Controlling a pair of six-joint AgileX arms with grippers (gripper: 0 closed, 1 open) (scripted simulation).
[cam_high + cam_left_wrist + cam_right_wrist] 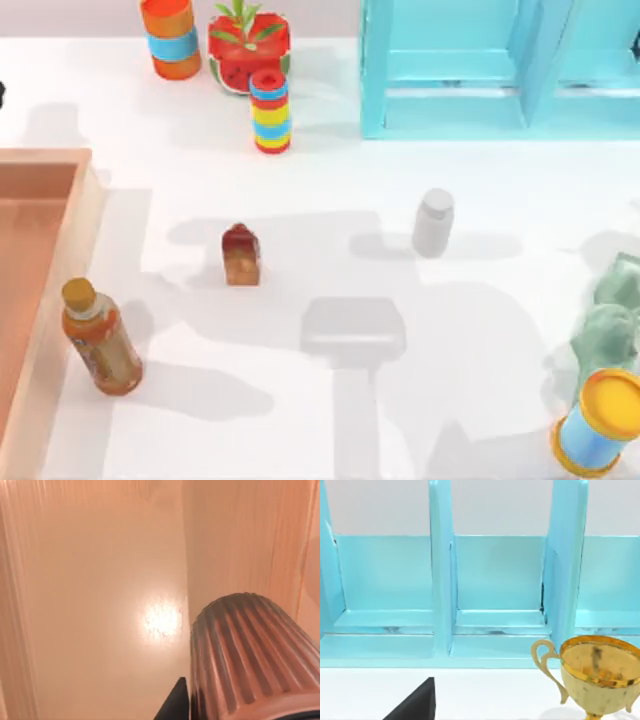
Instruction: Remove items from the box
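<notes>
White desk (330, 260): the amber bottle (241, 254) already stands outside the wooden box (88, 205). The left gripper's view looks down on the ribbed cup (250, 655), held in the gripper above the box floor. Next move, likely: carry the cup out to the desk.

A: The box (88, 215) runs off the top view's left edge, and the shelf unit (450, 70) off its upper edge.
B: The gold cup (597, 675) loses its base at the right wrist view's edge.

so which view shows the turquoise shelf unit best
The right wrist view: the turquoise shelf unit faces the camera, with three open compartments and their dividers plain, a gold trophy cup standing in front. The top view catches part of it at the table's far edge. The left wrist view looks at orange-brown wood.
</notes>
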